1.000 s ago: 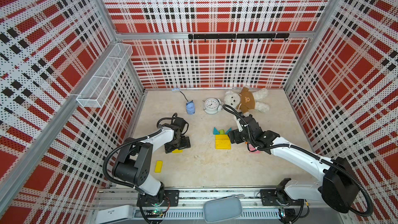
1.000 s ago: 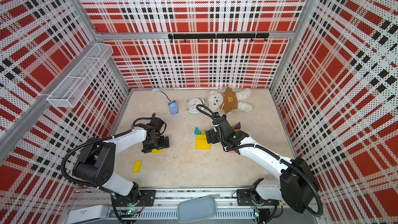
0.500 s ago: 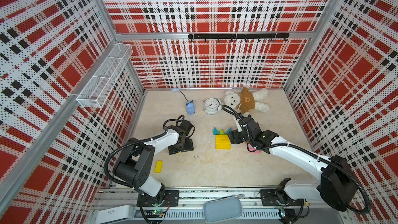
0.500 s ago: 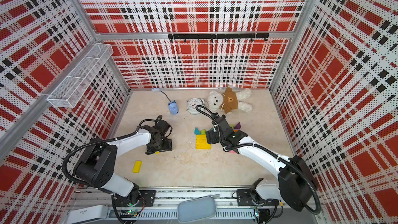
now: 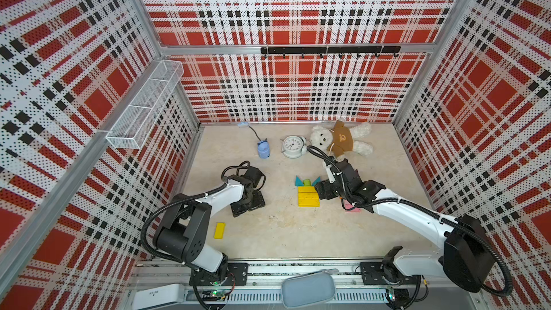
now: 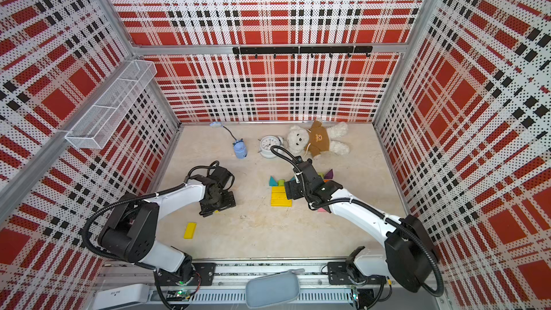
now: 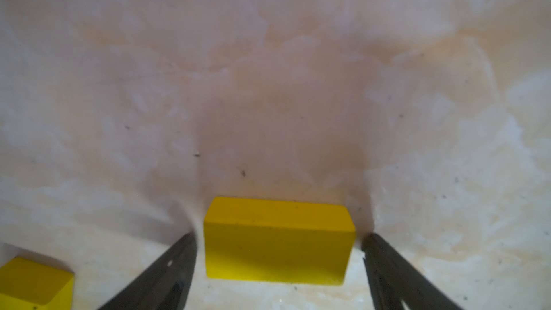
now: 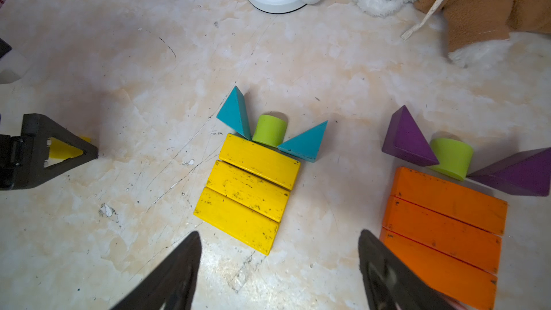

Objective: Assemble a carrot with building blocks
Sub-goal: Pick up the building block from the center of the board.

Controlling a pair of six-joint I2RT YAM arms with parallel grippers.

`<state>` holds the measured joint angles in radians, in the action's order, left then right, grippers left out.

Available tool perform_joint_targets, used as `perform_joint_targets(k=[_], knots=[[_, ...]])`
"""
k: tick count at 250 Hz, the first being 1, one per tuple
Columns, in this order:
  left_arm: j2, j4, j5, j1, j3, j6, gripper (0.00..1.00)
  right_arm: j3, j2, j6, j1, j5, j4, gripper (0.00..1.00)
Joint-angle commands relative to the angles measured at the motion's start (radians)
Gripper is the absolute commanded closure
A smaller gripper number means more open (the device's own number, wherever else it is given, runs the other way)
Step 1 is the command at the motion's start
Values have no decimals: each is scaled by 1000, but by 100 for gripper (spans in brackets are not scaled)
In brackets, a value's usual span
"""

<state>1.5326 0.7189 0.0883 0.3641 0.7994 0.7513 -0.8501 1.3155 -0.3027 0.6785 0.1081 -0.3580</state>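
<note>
My left gripper [image 7: 278, 235] is open and low over the table. Its two fingers straddle a short yellow block [image 7: 277, 251] with a thin gap on either side. Both top views show this gripper [image 5: 249, 201] left of centre. A second yellow block [image 5: 219, 230] lies loose nearer the front. At centre, three yellow bars [image 8: 250, 192] lie side by side, topped by a lime stub [image 8: 269, 131] and two teal triangles [image 8: 235, 113]. My right gripper [image 8: 279, 234] hangs open and empty between them and the orange bars [image 8: 444, 222], which carry purple triangles [image 8: 407, 140].
A white alarm clock [image 5: 293, 146], a teddy bear [image 5: 340, 141] and a small blue holder [image 5: 263, 149] stand along the back. A pink block [image 5: 351, 208] lies under the right arm. A wire basket [image 5: 143, 108] hangs on the left wall.
The left gripper's jaws have narrowed around the yellow block while its wrist shifted slightly. The right arm has hardly moved.
</note>
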Motion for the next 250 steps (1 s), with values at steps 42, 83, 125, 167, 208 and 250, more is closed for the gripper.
perform_joint_targets(k=[42,83,125,167,208,250], knots=[[-18,-16,-13,-29,-29,-59,18,-5,10,3,-2,-11,36,16],[-24,-16,-12,-18,-32,-64,29,-5,14,2,-1,-2,34,16],[-34,27,10,15,-18,-72,33,-8,14,1,-1,6,28,16],[-61,66,34,44,8,-79,36,-8,14,2,-2,13,27,16],[-72,101,37,100,56,-64,38,-10,15,-5,-1,34,21,16],[-53,117,60,272,148,33,38,1,-3,-29,-9,110,10,17]])
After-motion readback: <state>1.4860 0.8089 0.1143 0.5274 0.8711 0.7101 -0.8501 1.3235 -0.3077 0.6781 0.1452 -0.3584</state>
